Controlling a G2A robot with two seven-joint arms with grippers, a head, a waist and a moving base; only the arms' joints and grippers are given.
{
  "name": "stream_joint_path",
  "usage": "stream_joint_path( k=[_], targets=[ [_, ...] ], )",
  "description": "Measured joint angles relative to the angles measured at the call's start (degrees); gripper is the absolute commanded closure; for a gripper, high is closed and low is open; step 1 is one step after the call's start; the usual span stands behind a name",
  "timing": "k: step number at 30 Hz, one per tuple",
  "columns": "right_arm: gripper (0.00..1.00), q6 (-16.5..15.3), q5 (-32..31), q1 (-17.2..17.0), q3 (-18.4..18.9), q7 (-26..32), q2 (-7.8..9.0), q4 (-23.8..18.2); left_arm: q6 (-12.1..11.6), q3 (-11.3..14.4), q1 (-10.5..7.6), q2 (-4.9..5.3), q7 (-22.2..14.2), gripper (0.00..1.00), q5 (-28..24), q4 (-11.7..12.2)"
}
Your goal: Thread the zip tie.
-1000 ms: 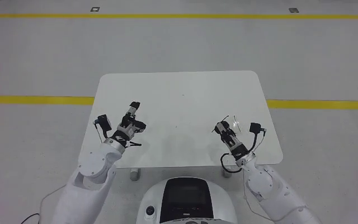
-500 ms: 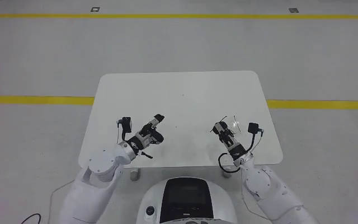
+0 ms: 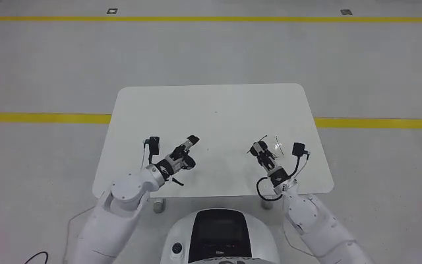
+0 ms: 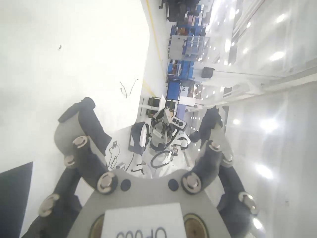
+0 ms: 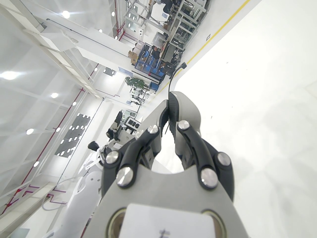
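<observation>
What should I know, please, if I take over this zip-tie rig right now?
Left claw: open, empty, above the white table.
Right claw: shut on the thin black plastic zip tie, whose head end sticks out free beyond the claw.
Done: tie picked up.
Left: no loop yet; probably bring the claws together and feed the tail through the head.

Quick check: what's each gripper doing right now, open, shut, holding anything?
Left gripper: open, empty.
Right gripper: shut on the zip tie.

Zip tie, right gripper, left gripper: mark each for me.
zip tie [image 5: 170,85], right wrist view, strap above the fingertips
right gripper [image 5: 169,105], right wrist view, between its shut fingertips
left gripper [image 4: 149,107], left wrist view, between its open fingertips
</observation>
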Motion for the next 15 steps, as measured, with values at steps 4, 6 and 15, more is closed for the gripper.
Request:
stream_joint_path(
  k=[4,6,15],
  targets=[
    [1.0,-0.7,0.58,0.71,-0.94,-0.73,-0.71,1.23,-0.67,3.07,-1.23,0.03,-5.01,0.0,0.45,0.16],
    [1.0,-0.82,0.83,1.0,-1.37,-1.01,-1.02,1.88,-0.42,4.85,-2.04,-0.04,-6.45,0.0,1.16,0.17],
    [1.0,-0.8,6.68,1.8,-2.24,2.24,-1.77,3.02,0.44,8.1,-3.37,-0.35,-5.71,0.0,2.31,0.36]
  ],
)
